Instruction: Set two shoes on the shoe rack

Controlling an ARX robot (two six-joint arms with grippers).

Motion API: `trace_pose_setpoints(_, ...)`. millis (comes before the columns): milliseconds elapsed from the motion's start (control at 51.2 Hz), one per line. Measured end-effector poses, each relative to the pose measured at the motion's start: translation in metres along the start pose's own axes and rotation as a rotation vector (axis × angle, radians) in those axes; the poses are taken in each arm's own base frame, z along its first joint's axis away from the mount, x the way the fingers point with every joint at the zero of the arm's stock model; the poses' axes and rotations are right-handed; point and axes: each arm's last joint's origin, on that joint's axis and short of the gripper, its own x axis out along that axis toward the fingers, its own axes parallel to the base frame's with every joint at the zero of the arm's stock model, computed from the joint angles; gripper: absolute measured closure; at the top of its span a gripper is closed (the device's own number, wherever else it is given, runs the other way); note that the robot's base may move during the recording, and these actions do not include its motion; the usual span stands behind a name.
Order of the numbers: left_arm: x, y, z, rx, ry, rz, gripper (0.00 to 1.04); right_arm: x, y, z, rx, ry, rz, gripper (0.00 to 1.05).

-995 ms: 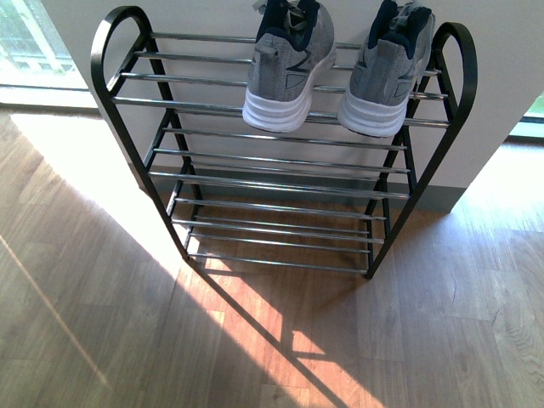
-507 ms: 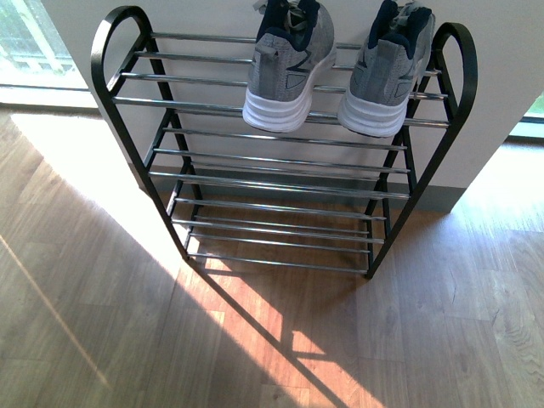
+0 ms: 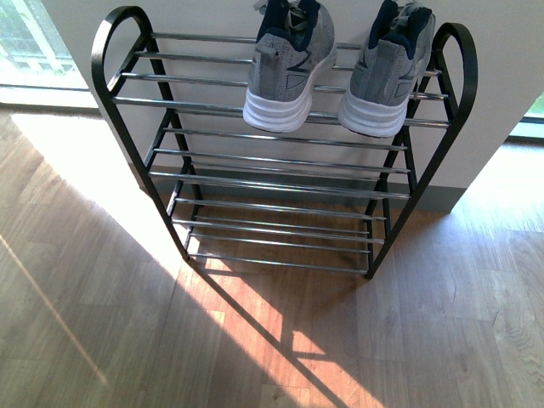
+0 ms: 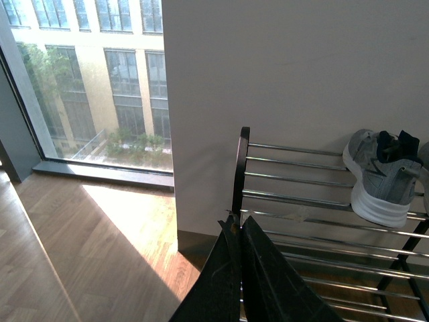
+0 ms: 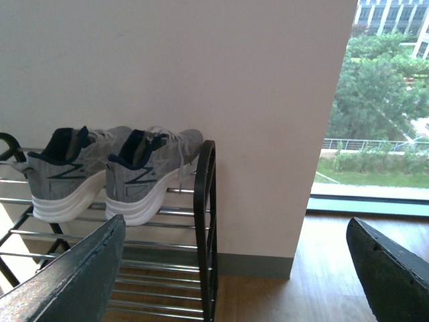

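Observation:
Two grey knit shoes with white soles sit side by side on the top shelf of the shoe rack (image 3: 272,183), heels toward me: one (image 3: 287,68) near the middle, the other (image 3: 384,72) by the right upright. The rack has black uprights and silver rods. Neither arm shows in the front view. In the left wrist view my left gripper (image 4: 238,225) is shut and empty, in front of the rack's left upright (image 4: 239,168), with one shoe (image 4: 382,174) off to the side. My right gripper (image 5: 238,231) is open and empty, apart from the rack (image 5: 204,221) and both shoes (image 5: 144,176) (image 5: 64,178).
The rack stands against a white wall (image 3: 212,17) on a wood floor (image 3: 119,340) with bright sun patches. Floor-to-ceiling windows (image 4: 87,80) (image 5: 385,100) flank the wall on both sides. The rack's lower shelves (image 3: 272,234) hold nothing.

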Motion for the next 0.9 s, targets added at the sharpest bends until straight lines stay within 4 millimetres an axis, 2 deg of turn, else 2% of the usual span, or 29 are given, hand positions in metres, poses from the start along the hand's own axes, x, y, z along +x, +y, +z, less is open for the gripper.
trace_pose_setpoints(39, 0.0, 0.0, 0.0, -0.001, 0.0, 0.0, 1.01, 0.0, 0.0, 0.0, 0.0, 0.0, 0.0, 0.09)
trace_pose_setpoints(98, 0.0, 0.0, 0.0001, 0.0, -0.001, 0.0, 0.87, 0.0, 0.0, 0.0, 0.0, 0.0, 0.0, 0.09)
trace_pose_setpoints(273, 0.0, 0.0, 0.0001, 0.0, -0.001, 0.0, 0.55, 0.0, 0.0, 0.0, 0.0, 0.0, -0.001, 0.09)
trace_pose_setpoints(371, 0.0, 0.0, 0.0001, 0.0, -0.001, 0.0, 0.41, 0.0, 0.0, 0.0, 0.0, 0.0, 0.0, 0.09)
trace_pose_setpoints(507, 0.0, 0.0001, 0.0001, 0.0, -0.001, 0.003, 0.09, 0.0, 0.0001, 0.0, 0.0, 0.0, 0.003, 0.09)
trace_pose_setpoints(898, -0.0001, 0.0, 0.0001, 0.002, -0.001, 0.0, 0.09, 0.0, -0.0001, -0.0001, 0.0, 0.001, -0.003, 0.09)
